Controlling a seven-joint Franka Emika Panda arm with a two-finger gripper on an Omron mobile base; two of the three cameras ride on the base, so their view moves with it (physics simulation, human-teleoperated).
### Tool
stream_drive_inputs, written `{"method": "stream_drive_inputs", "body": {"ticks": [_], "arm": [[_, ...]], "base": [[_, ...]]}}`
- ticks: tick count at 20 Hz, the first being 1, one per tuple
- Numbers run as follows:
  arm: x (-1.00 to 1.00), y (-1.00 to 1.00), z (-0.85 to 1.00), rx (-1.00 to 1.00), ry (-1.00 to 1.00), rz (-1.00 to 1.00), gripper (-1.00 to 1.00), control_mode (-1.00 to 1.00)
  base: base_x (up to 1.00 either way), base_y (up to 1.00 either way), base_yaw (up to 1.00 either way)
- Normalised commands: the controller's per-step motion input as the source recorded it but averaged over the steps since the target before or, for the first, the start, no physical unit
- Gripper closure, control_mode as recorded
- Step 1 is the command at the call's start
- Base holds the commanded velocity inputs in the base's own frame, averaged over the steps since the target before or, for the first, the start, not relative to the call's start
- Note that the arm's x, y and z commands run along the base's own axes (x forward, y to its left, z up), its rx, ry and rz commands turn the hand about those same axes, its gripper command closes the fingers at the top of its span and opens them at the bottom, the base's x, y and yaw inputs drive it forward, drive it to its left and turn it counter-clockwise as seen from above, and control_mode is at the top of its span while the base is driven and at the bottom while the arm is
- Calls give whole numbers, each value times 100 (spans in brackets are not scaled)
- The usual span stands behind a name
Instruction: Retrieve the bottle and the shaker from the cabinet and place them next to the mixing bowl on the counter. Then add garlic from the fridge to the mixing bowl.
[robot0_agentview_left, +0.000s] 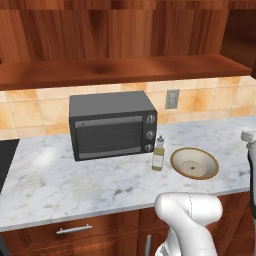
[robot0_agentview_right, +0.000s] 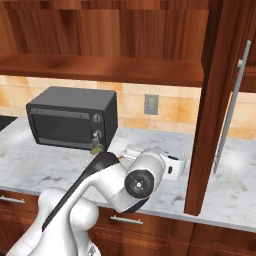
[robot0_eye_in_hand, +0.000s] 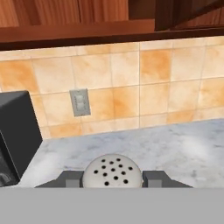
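**Shaker in the grip, bottle already down**

Gripper (robot0_eye_in_hand: 112, 177) fingers sit clamped on either side of the small pale grey shaker (robot0_eye_in_hand: 112, 171), whose rounded, perforated top shows between them in the hand view, above the white-grey veined marble counter (robot0_agentview_left: 60, 180) and facing the tiled back wall. The slim clear glass bottle of pale yellow liquid (robot0_agentview_left: 158, 154) stands on the counter just beside the shallow round tan mixing bowl (robot0_agentview_left: 194, 163), toward the counter's right end, near the dark toaster oven (robot0_agentview_left: 112, 123). Judging by this, the bottle is placed; setting the shaker down and fetching garlic from the fridge remain.
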Motion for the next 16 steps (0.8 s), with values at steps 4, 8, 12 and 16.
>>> {"method": "stream_drive_inputs", "body": {"ticks": [4, 8, 12, 16], "arm": [[27, -40, -47, 0, 1, 13, 100, -100], [38, -39, -49, 2, 2, 18, 100, -100], [43, -39, -46, 4, 0, 22, 100, -100], [52, -20, -38, 2, 0, 19, 100, -100]], "base": [[0, 0, 0], [0, 0, 0], [0, 0, 0], [0, 0, 0]]}}
